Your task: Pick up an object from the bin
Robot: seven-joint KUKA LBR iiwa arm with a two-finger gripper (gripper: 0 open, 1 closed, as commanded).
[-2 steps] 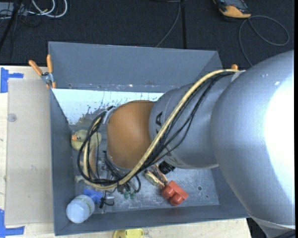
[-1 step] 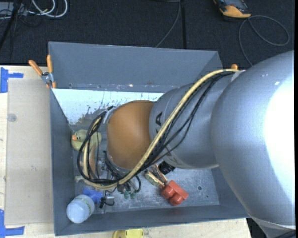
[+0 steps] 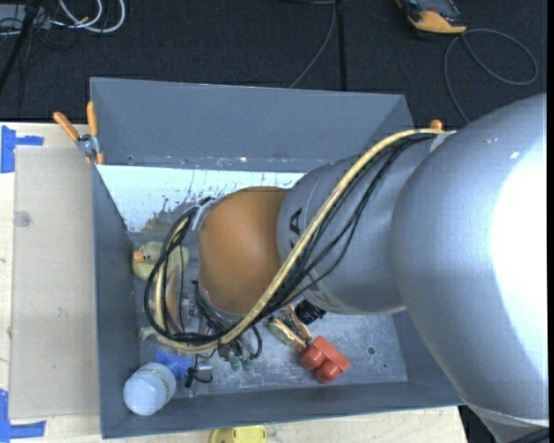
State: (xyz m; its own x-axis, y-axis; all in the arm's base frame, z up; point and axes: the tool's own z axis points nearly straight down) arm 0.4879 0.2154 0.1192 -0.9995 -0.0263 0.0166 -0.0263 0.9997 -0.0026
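Reaching step: the gripper (image 3: pixel 203 340) hangs low near the white bottle (image 3: pixel 150 388) in the bin's (image 3: pixel 249 127) near-left corner. I cannot tell how far open it is. Next it likely needs a firm hold, then a lift.

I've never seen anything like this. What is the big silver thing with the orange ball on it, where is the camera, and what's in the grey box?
The big silver shape is a robot arm, reaching in from the right of the picture. The orange cover is fixed at its wrist, and the yellow and black cables running along it are also part of the robot. The single camera looks down from above, a little to one side. The grey box is a metal bin of small loose things, and the arm is meant to pick one out. On the bin's floor are a white bottle in the near left corner, a blue piece beside it, a red blocky piece nearer the middle, and a small yellow thing by the left wall. The cover hides the arm's tip, so I cannot tell whether it holds anything.
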